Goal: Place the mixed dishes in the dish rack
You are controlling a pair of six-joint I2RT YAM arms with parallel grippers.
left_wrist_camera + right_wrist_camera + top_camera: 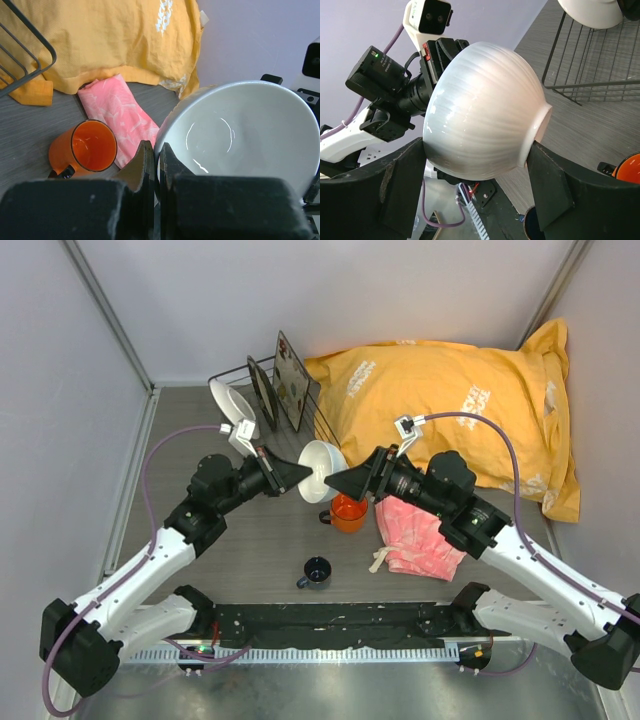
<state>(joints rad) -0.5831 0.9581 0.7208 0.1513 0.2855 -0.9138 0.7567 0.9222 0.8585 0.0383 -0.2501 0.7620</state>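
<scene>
The white bowl [322, 468] hangs in the air between my two grippers, above the table. My left gripper [306, 475] is shut on its rim; in the left wrist view the rim sits pinched between the jaws [157, 150] and the bowl's inside [240, 135] faces the camera. My right gripper [338, 483] is closed on the bowl, its fingers gripping it from either side. The orange mug [349, 512] and the small dark-blue cup [318, 570] stand on the table. The dish rack [250, 375] holds the white plate [232, 400], the dark-rimmed plate [265, 390] and the square dark tray [292, 380] on edge.
A big yellow bag [450, 410] fills the back right, touching the rack's right side. A pink cloth [415, 535] lies right of the mug. The mug [90, 147] and cloth [117, 115] show left of the bowl in the left wrist view.
</scene>
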